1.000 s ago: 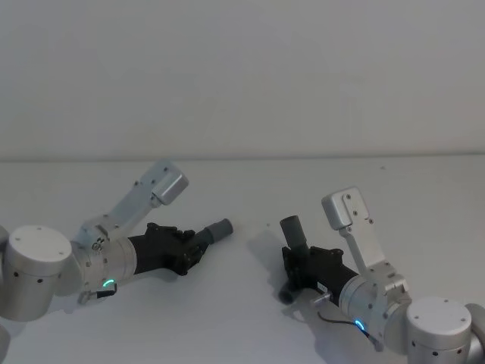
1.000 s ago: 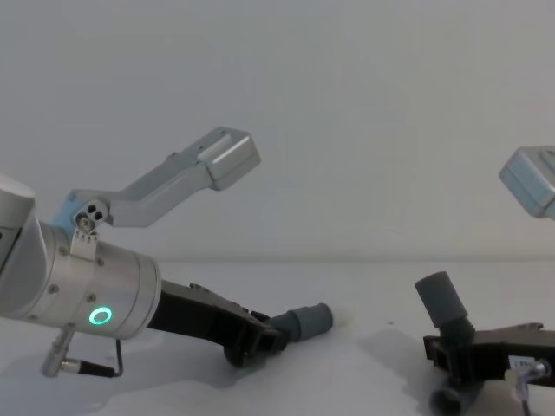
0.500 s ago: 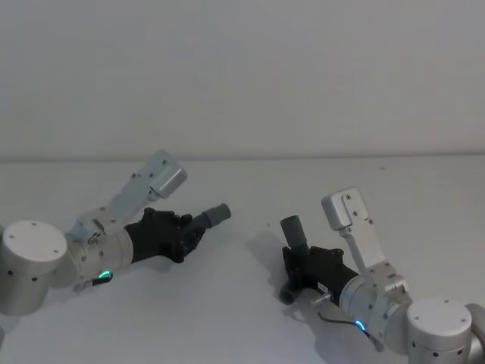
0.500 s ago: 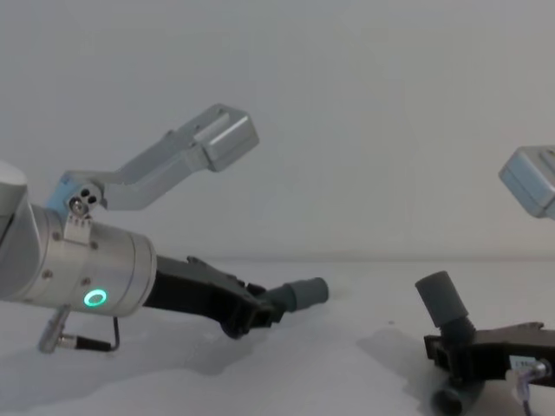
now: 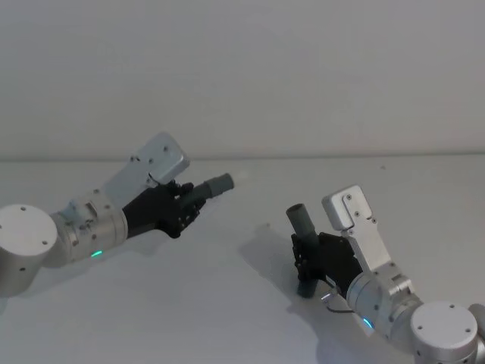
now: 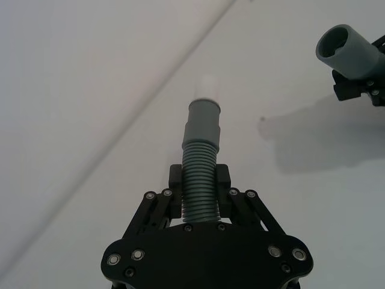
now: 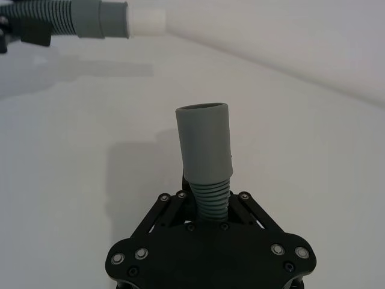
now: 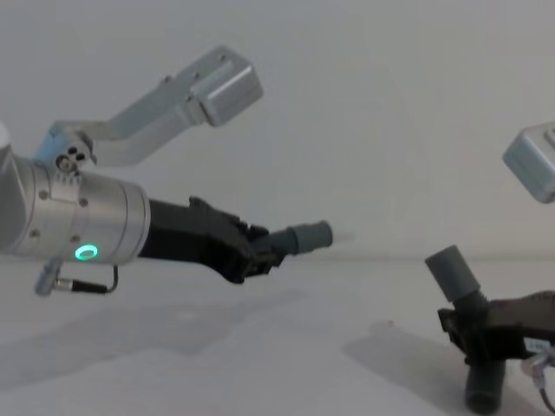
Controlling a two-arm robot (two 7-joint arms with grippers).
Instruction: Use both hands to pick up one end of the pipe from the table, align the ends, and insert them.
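Note:
My left gripper [image 5: 182, 206] is shut on the ribbed part of one pipe piece [image 5: 218, 184] and holds it above the table [image 5: 227, 311]. Its grey collar [image 6: 202, 123] and pale white spigot [image 6: 209, 86] point toward the right. My right gripper [image 5: 307, 256] is shut on the other pipe piece [image 5: 299, 220], which stands nearly upright with its plain grey mouth [image 7: 202, 109] on top. That piece's lower end [image 8: 484, 392] is close to the table. The two ends are apart, the spigot [image 8: 342, 234] left of and slightly above the mouth [image 8: 447, 257].
The white table stretches back to a plain pale wall [image 5: 303, 76]. Each arm's silver wrist camera housing [image 8: 221, 87] sticks up above its gripper. Both pipe pieces cast shadows [image 6: 325, 144] on the table.
My left gripper has risen and moved forward with its piece, lifting it off the table. My right gripper has shifted slightly right and turned its piece more upright.

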